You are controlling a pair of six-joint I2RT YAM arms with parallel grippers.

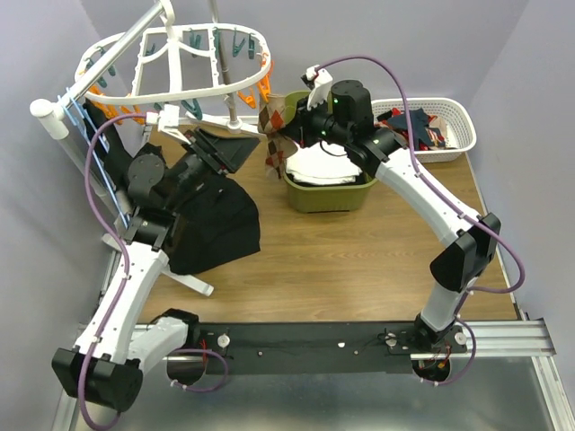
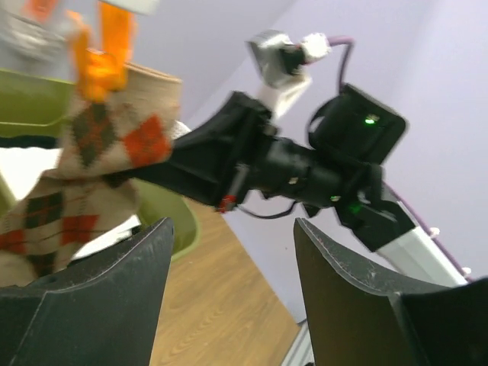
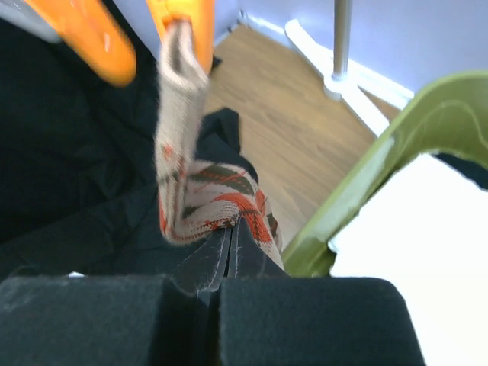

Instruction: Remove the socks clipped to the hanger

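Setting: a robotics laboratory test cell. Indicators are as follows. Two robot arms, the left arm [image 1: 123,296] and the right arm [image 1: 422,193], are bolted to a black base plate [image 1: 305,346] on an aluminium rail [image 1: 508,334] at 6 o'clock of the top view. Exposed purple cables [image 1: 87,175] run along both arms. Plain lavender walls [image 1: 377,36] enclose the wooden table [image 1: 359,269]. Laundry props stand staged on it: the hanger [image 1: 144,67] at 11 o'clock and a white mesh basket [image 1: 445,153] at 2 o'clock.

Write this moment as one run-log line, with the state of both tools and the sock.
right tool: shut on beige argyle sock | sock: clipped in orange clip | left tool: open, holds nothing
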